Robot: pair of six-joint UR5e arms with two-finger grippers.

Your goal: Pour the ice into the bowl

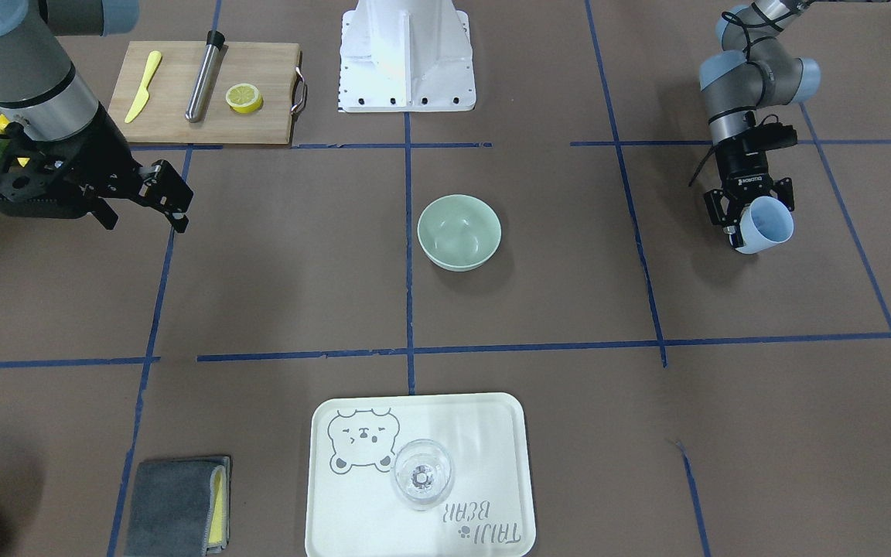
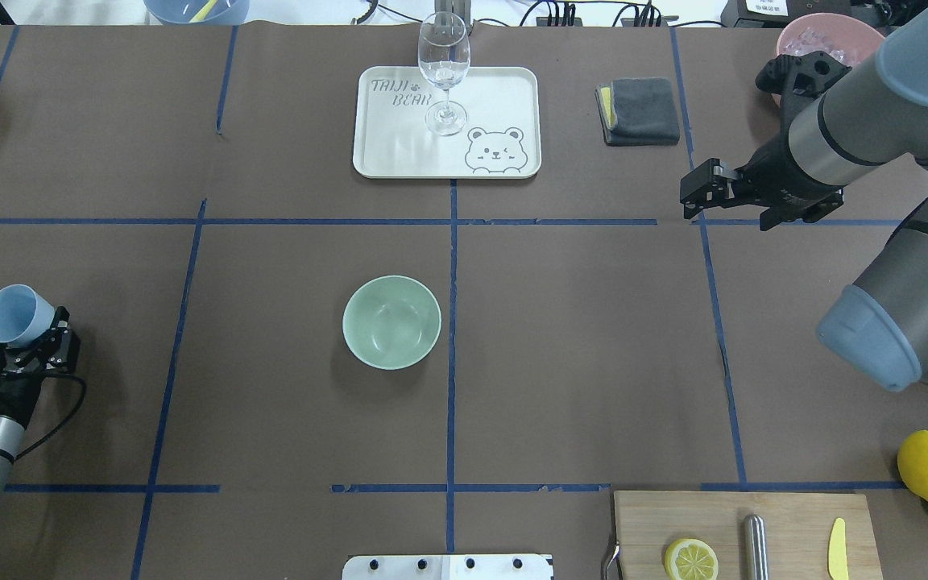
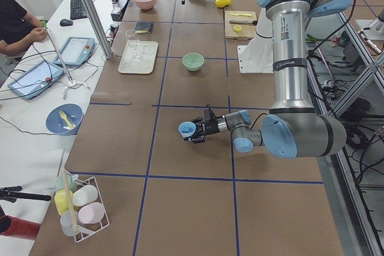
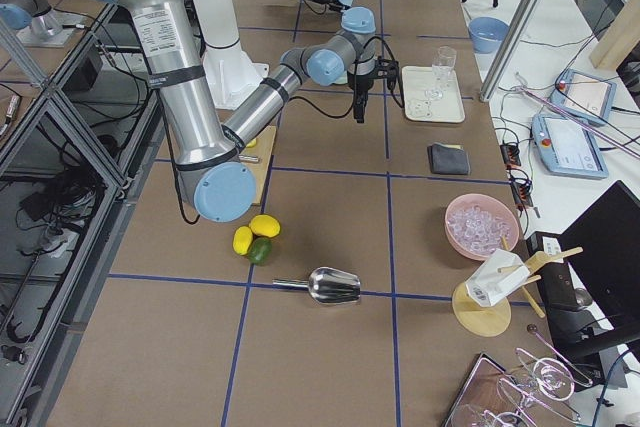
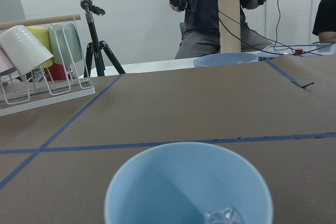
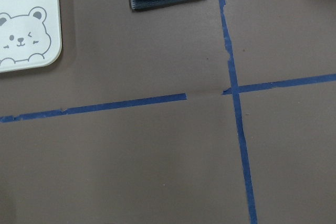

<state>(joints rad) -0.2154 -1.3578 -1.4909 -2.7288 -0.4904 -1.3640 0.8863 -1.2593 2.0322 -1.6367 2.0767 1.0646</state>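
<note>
The pale mint-green bowl [image 1: 459, 232] stands empty and upright near the table's middle; it also shows in the overhead view [image 2: 391, 322] and the left side view [image 3: 193, 61]. My left gripper [image 2: 29, 338] is shut on a light blue cup [image 2: 17, 314], held off to the bowl's side and tilted, well apart from it [image 1: 766, 224]. In the left wrist view, a bit of clear ice [image 5: 223, 216] lies inside the cup [image 5: 189, 187]. My right gripper [image 2: 693, 193] hangs above bare table, empty, and looks open [image 1: 175, 201].
A pink container [image 2: 822, 36] with more ice stands at the far right corner. A white bear tray [image 2: 504, 89] holds a clear wine glass [image 2: 443, 64]. There are also a grey cloth [image 2: 637, 109], a cutting board [image 2: 786, 515] with lemon half, lemons [image 2: 927, 466] and a metal scoop [image 4: 335, 287].
</note>
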